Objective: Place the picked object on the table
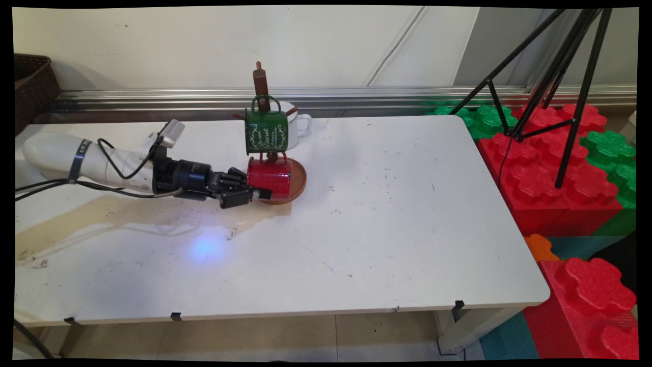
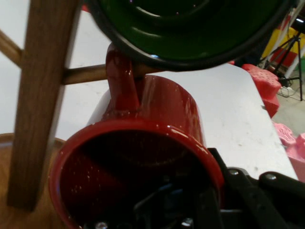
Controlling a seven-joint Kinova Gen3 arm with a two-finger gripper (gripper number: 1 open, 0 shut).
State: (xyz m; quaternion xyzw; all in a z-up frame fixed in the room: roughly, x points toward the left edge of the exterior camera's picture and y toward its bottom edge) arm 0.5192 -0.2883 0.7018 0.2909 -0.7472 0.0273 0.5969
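Observation:
A red mug (image 1: 270,176) (image 2: 157,109) hangs by its handle on a low peg of a wooden mug tree (image 1: 261,81) (image 2: 43,95), its mouth turned toward my hand. My gripper (image 1: 262,189) (image 2: 209,200) reaches in from the left and is shut on the mug's rim, one finger inside and one outside. A green mug (image 1: 266,131) (image 2: 190,28) hangs on a higher peg, directly above the red one. A white mug (image 1: 300,122) hangs on the tree's far side. The tree's round wooden base (image 1: 299,178) rests on the white table (image 1: 407,229).
A brownish shadow spreads across the table below the arm. A dark wicker basket (image 1: 30,86) sits at the far left. A black tripod (image 1: 560,76) and red and green foam blocks (image 1: 550,173) stand beyond the table's right edge.

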